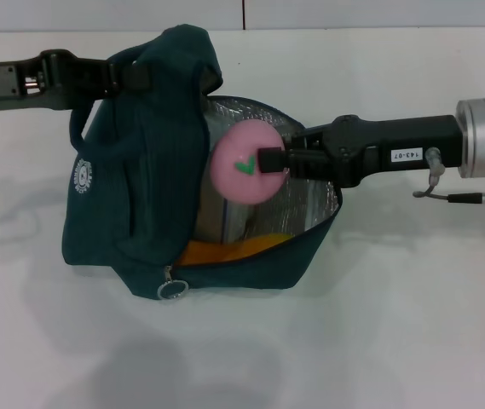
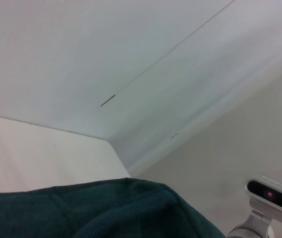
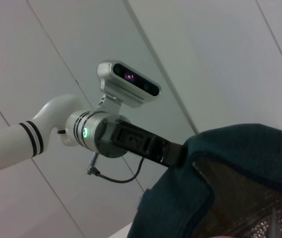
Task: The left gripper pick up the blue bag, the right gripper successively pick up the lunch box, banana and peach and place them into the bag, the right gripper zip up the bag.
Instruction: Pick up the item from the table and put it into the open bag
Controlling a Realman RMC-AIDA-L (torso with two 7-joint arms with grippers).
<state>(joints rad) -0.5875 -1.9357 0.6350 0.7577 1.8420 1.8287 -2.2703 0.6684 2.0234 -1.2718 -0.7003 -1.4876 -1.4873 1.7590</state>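
Right gripper (image 1: 269, 160) fingers release peach (image 1: 246, 162) at bag (image 1: 140, 196) mouth; left gripper (image 1: 135, 77) grips bag top.

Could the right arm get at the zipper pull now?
Probably not yet: the right gripper is still letting go of the peach at the bag mouth. The zipper pull itself hangs unobstructed from the bag's front edge.
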